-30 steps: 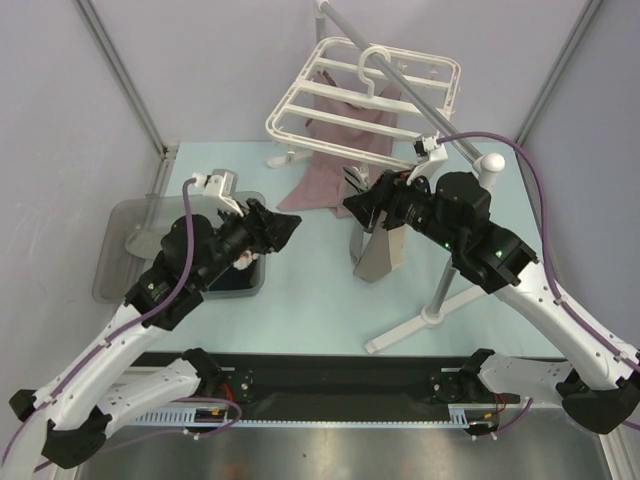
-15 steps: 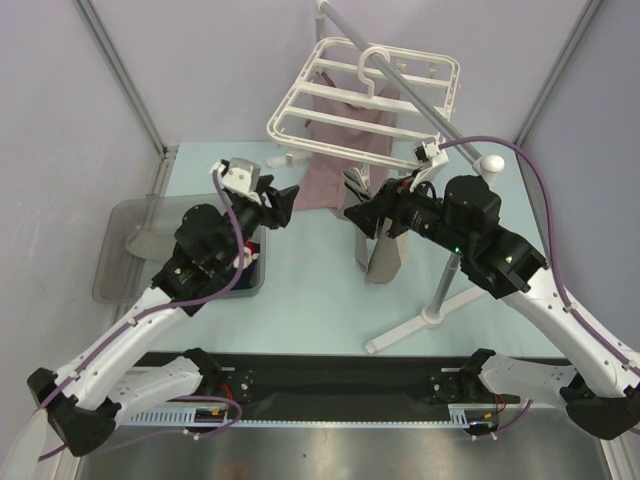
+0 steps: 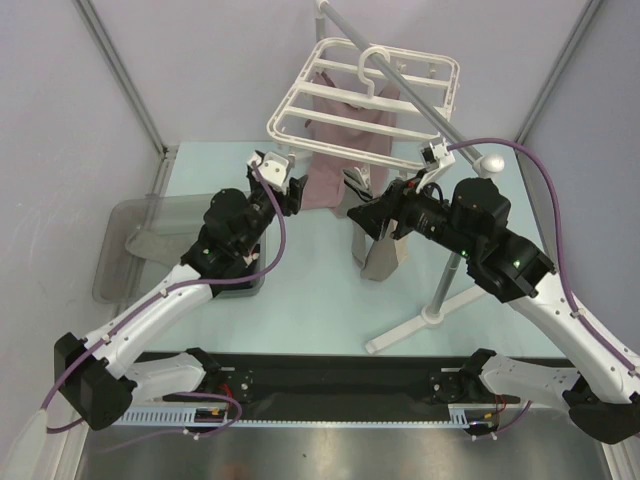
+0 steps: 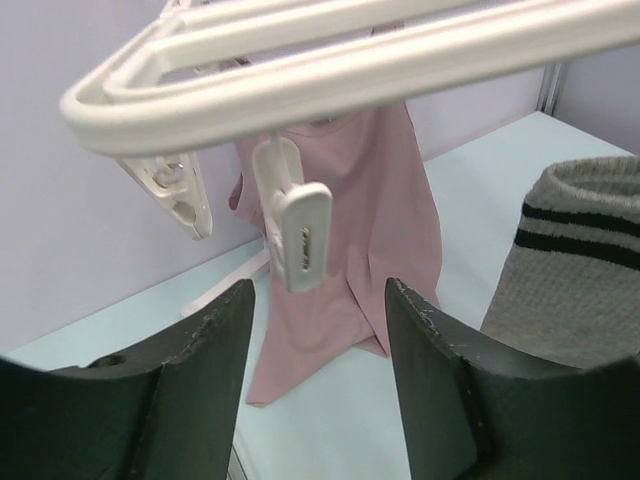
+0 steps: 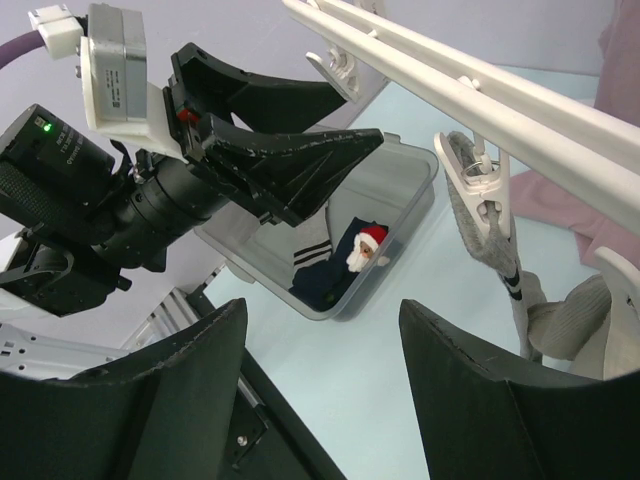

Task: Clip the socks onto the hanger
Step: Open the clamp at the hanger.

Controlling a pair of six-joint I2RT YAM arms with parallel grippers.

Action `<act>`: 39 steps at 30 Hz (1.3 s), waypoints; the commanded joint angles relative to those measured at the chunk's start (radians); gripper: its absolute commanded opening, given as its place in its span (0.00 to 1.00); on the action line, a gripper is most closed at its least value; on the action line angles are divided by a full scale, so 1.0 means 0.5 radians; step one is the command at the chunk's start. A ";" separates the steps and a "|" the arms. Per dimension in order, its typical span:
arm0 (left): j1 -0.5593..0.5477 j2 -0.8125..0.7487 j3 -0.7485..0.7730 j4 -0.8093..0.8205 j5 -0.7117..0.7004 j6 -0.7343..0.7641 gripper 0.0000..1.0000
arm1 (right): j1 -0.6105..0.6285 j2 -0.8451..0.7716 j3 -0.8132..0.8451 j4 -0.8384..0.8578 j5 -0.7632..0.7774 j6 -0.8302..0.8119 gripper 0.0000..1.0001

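Observation:
The white hanger (image 3: 362,92) hangs from the stand's rail at the back. A light grey sock (image 3: 381,252) with dark stripes dangles from one of its clips; it also shows in the right wrist view (image 5: 492,232) and the left wrist view (image 4: 580,270). My left gripper (image 3: 288,194) is open and empty, raised just below the hanger's front left corner, facing a free white clip (image 4: 299,228). My right gripper (image 3: 363,208) is open and empty beside the hung sock's top. A navy Santa sock (image 5: 362,252) lies in the grey bin (image 5: 420,205).
A mauve-pink cloth (image 3: 328,172) hangs from the hanger between the two grippers. The grey metal pole stand (image 3: 447,272) rises at the right, its white feet (image 3: 400,330) on the table. A grey sock (image 3: 125,245) lies in the left of the bin (image 3: 250,283).
My left arm has moved across to the hanger's front left corner. My right gripper has barely moved beside the hung sock.

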 commanded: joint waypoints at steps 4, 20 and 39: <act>0.065 0.002 0.101 0.189 0.062 -0.013 0.56 | -0.005 -0.039 0.030 0.042 -0.035 -0.005 0.67; 0.160 -0.002 0.098 0.238 0.295 -0.176 0.34 | 0.034 0.026 0.132 0.039 -0.068 0.014 0.66; 0.175 -0.069 0.202 -0.095 0.581 -0.571 0.01 | 0.105 0.329 0.454 0.052 -0.108 0.091 0.56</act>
